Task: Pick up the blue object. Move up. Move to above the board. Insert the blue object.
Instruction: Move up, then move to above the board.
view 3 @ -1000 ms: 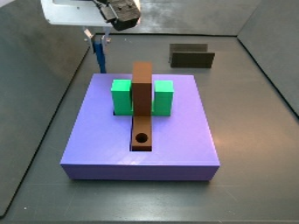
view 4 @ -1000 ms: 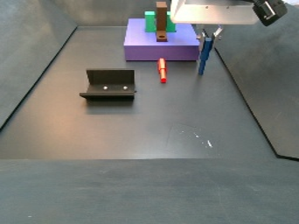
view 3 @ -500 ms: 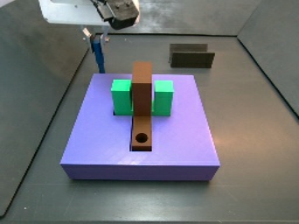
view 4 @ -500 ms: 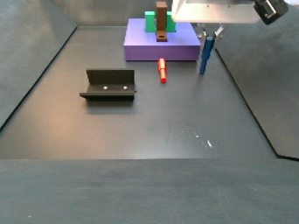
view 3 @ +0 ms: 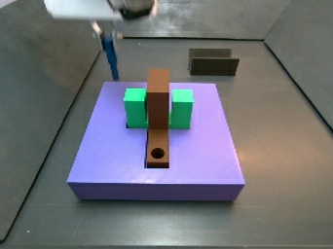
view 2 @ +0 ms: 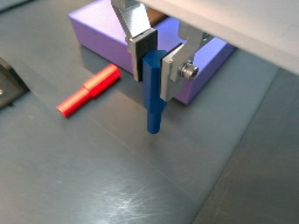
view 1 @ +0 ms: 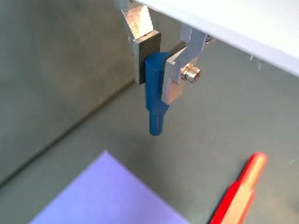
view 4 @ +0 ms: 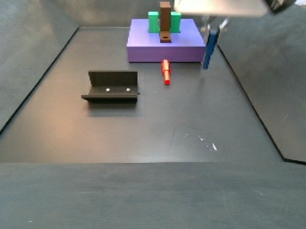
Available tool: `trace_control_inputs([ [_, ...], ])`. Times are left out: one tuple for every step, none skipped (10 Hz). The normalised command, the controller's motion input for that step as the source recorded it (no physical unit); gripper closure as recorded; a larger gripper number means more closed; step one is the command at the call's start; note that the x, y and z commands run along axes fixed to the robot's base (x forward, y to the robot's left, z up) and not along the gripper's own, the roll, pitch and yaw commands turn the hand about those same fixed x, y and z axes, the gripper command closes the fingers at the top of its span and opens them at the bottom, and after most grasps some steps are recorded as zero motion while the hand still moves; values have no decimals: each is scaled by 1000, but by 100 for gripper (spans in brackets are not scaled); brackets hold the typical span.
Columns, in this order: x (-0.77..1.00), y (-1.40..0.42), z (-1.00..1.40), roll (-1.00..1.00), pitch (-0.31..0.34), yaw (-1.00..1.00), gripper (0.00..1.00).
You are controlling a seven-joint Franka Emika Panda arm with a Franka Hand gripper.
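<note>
Gripper [view 1: 162, 63] clamped on blue object [view 1: 155, 98], which hangs vertical between the silver fingers [view 1: 142, 39], grip on its upper end; same in both wrist views [view 2: 152, 92]. Peg tip clear of floor. In a side view gripper [view 3: 109, 37] sits high, off to one side of purple slab [view 3: 156, 165], peg [view 3: 111, 56] below it. Board [view 3: 158, 117] w/ hole lies on slab, through green block [view 3: 176, 107], apart from gripper. Red stick [view 2: 89, 90] on floor near gripper, beside slab. Fixture [view 4: 111, 87] well apart from gripper [view 4: 212, 29].
</note>
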Motion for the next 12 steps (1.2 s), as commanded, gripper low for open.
trace_control_inputs([
  [-62, 13, 510, -36, 69, 7, 100],
  [-22, 5, 254, -71, 42, 2, 100],
  [0, 0, 1400, 0, 0, 0, 100],
  [-3, -2, 1400, 0, 3, -2, 100],
  [-79, -8, 1400, -33, 30, -5, 100],
  [-63, -3, 1400, -60, -3, -8, 100],
  [37, -2, 976, -51, 54, -9, 100],
  [62, 3, 548, -43, 102, -6, 100],
  [46, 8, 299, -42, 90, -7, 100],
  [28, 5, 169, -36, 60, -6, 100],
  [1114, -1400, 354, -39, 250, 181, 100],
  [1118, -1400, 318, 12, 270, 164, 100],
])
